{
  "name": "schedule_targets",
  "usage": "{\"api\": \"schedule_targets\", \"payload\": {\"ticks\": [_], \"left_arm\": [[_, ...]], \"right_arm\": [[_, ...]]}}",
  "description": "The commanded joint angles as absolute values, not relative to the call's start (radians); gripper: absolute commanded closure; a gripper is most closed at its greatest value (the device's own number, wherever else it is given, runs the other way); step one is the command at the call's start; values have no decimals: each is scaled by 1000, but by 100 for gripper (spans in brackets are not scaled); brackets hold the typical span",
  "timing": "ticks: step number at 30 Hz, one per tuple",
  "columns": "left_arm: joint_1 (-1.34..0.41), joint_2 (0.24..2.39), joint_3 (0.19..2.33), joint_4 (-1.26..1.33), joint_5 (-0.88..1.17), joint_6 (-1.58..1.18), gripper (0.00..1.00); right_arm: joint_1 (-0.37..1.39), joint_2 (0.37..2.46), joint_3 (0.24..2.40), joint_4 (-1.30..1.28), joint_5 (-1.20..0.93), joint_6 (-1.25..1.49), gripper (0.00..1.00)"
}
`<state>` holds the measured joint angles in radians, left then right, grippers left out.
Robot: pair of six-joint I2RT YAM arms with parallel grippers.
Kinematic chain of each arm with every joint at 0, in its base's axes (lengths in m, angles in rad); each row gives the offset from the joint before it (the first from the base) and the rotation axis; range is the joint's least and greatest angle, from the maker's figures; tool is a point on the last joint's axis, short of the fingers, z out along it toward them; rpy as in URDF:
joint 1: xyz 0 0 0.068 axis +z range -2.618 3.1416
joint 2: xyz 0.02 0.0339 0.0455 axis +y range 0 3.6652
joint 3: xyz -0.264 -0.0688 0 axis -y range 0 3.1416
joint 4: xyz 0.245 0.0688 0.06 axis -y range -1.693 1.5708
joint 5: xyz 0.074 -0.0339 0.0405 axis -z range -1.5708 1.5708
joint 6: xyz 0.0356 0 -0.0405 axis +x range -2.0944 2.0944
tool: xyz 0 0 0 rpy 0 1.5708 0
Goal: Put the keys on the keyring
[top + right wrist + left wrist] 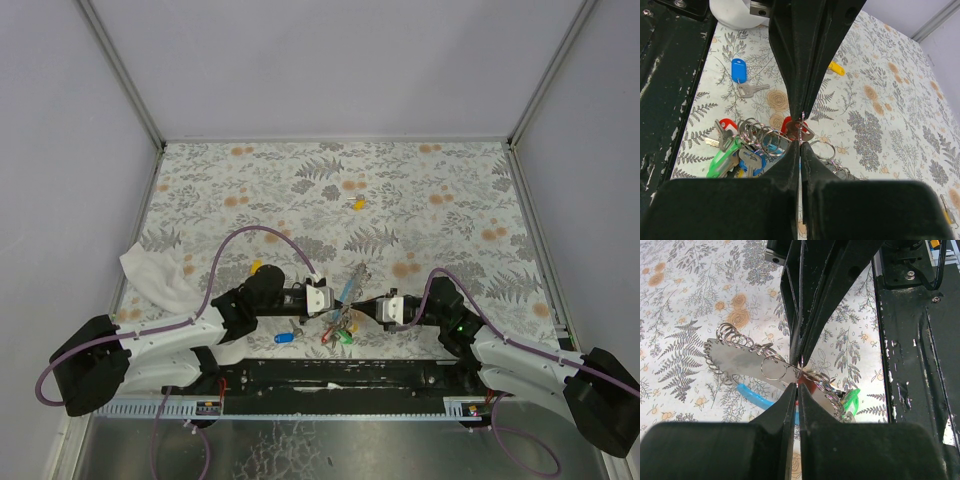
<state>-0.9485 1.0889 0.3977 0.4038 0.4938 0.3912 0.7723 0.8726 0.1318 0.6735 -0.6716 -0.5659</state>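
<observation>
Keyring [340, 322] and its bunch of keys are held in the air close to the near edge of the desk [300, 170], about midway between its left and right edges, and the two arms reach in on it from opposite sides

The left end effector [798, 374] has its fingers pressed together, pinching thin metal where small steel rings meet along the edge of a flat metal strip. The strip reaches away from that grip toward the far edge. My reading is that this pinch serves as an anchor, so the ring cannot slide or spin between the two arms.

The right end effector [801, 129] is also pressed together, nipping a fine wire of the bunch just beside a red key head [790, 125]. Whether it holds the ring's own wire or the key at its hole I cannot tell. Two opposed pinches on one small ring look meant to hold it taut, or to part its split coil so a key can be fed on.

A green key [725, 157] already hangs in the cluster. Three keys lie loose and seem yet to be threaded:
- a blue key [739, 70], just left of the bunch by the near edge
- a yellow key [836, 68], a little further back near the left arm
- another yellow key [357, 204], well apart toward the middle of the desk

A white cloth [155, 275] sits at the left edge, touching nothing in play
</observation>
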Motion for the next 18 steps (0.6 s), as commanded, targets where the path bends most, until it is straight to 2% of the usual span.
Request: {"api": "schedule_targets", "payload": {"ticks": [1, 18], "left_arm": [[-954, 1091, 422, 444, 515, 399, 100], [-954, 1098, 427, 456, 527, 394, 100]], "right_arm": [[771, 862, 176, 739, -651, -553, 100], [771, 867, 180, 739, -657, -548, 100]]}}
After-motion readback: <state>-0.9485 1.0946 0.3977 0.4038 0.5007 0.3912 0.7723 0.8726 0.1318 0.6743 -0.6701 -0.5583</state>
